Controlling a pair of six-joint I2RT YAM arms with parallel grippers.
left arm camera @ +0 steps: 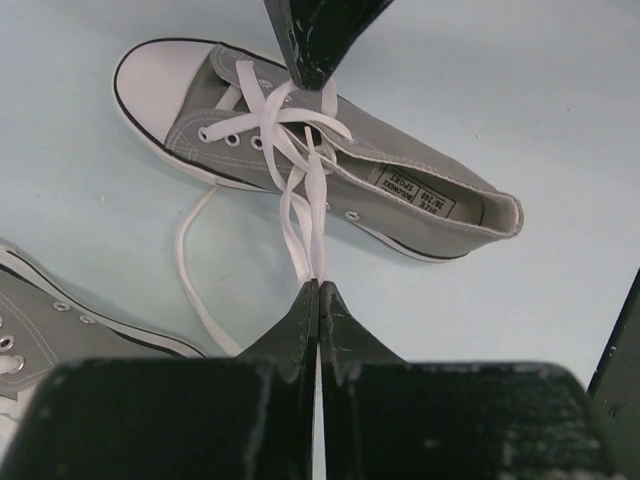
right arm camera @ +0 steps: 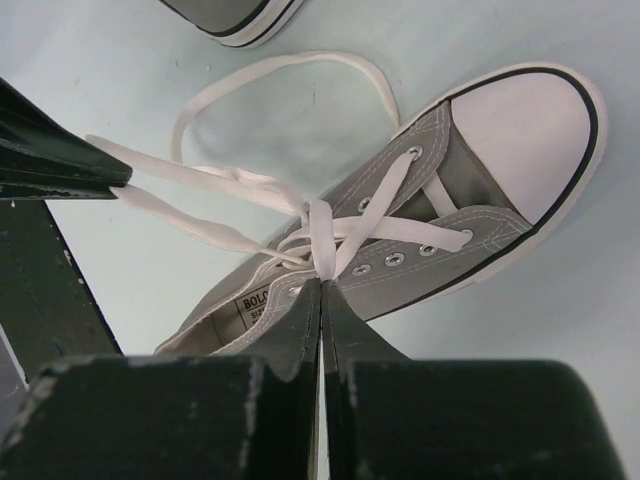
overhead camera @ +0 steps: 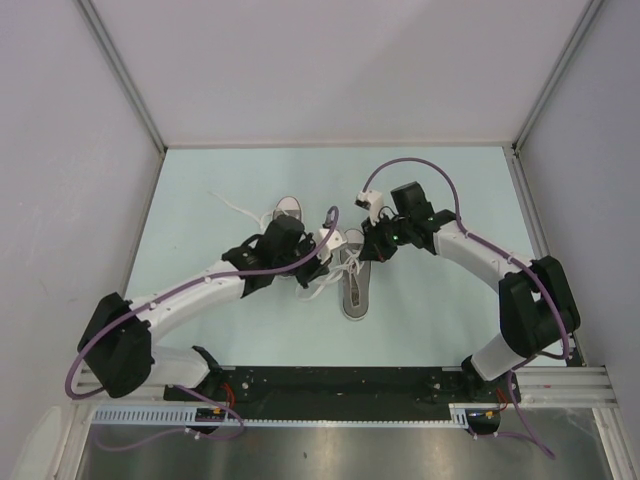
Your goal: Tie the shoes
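One shoe (left arm camera: 400,165) with its laces (left arm camera: 310,190) pinched in two places

Grey canvas with a white toe cap, this shoe lies near the middle of the table (overhead camera: 450,200), its heel toward the near edge. Its white laces cross over the eyelets. At that crossing, the right gripper (right arm camera: 320,285) comes down from above with its fingers pressed together on the lace, right over the tongue. From the same crossing two strands run off taut to the shoe's left side. There the left gripper (left arm camera: 318,288) has them nipped between fingers that are likewise pressed together, just clear of the shoe's side and above the table. A slack loop of lace lies on the table beside the shoe, on the left gripper's side. The second shoe (overhead camera: 288,210) lies just to the left and nearer the far edge, toe cap toward that edge. It is partly hidden under the left arm, and one of its laces trails off toward the far left corner.
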